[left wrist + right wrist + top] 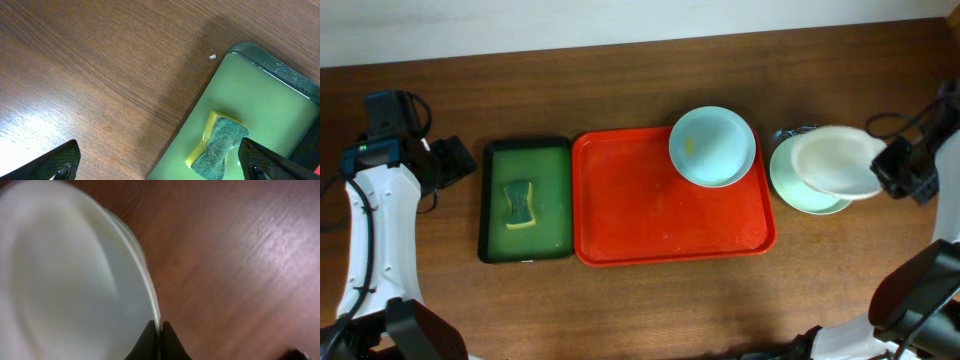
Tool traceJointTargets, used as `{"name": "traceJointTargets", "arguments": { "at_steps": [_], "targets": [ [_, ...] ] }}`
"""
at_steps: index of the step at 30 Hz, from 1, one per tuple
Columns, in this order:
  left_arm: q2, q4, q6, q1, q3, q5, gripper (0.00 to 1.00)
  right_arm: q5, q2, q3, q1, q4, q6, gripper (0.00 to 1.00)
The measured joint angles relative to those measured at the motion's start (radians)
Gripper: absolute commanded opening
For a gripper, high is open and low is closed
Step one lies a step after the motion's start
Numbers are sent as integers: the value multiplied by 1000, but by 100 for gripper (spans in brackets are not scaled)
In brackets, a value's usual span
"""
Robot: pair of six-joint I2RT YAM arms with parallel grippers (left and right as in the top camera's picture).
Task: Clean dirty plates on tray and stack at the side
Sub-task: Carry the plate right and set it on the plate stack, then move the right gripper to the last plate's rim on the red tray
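Observation:
The red tray [660, 215] lies at the table's middle. One pale-mint plate [712, 146] with a small yellow smear rests tilted over its far right corner. Right of the tray a second plate [805, 190] lies flat on the wood. A third, white plate [837, 160] [70, 280] hangs tilted over it, its right rim pinched by my shut right gripper [888, 166] [160, 330]. My left gripper [455, 162] [157, 162] stands wide open at the far left, over the left edge of the green tray, with nothing between its fingers.
A dark green tray [527, 200] [260, 85] left of the red one holds a yellow-and-green sponge [520, 203] [217, 145]. A white crumb [212, 57] lies on the wood beside it. Cables [895, 122] trail at the far right.

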Motion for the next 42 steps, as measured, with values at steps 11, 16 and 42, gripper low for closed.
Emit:
{"name": "traceJointTargets", "arguments": {
  "at_steps": [11,16,42],
  "targets": [
    [0,0,0,0,0,0,99,-45,1,-204,29,248,-2,82],
    [0,0,0,0,0,0,99,-72,1,-205,39,211,-19,82],
    [0,0,0,0,0,0,99,-83,1,-205,568,87,-43,98]
  ]
}}
